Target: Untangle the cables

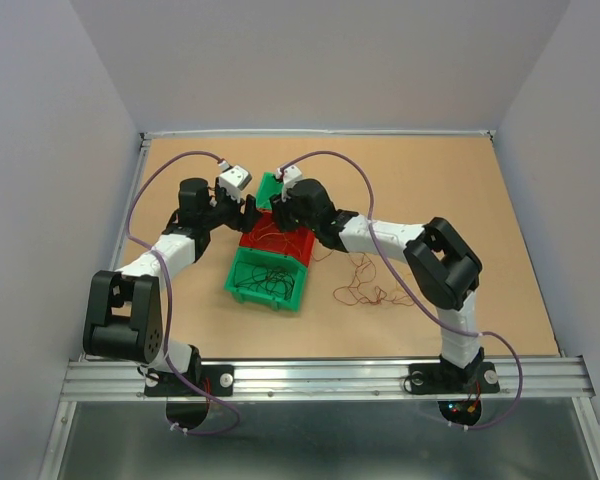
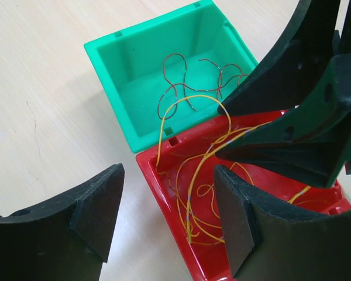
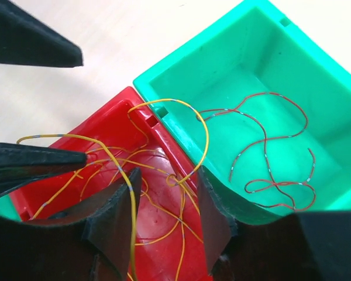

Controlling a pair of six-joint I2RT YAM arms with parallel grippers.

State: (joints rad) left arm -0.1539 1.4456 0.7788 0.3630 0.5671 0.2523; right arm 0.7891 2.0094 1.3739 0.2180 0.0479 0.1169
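I see both arms reaching forward over the table [image 1: 460, 200], their wrists meeting above the red bin [image 1: 277, 240] in a row of three bins. The left gripper [image 2: 164, 216] hangs beside the red bin's edge with its fingers spread wide, nothing between them. The right gripper [image 3: 167, 202] points down into the red bin, jaws parted, yellow cables [image 3: 164, 175] looping between and around its fingers; I cannot tell if it grips any. Reddish cables [image 3: 275, 152] lie in the far green bin [image 3: 292, 70]. Dark cables [image 1: 265, 280] fill the near green bin [image 1: 242, 292], and a loose tangle [image 1: 365, 285] lies on the table beside the right arm.
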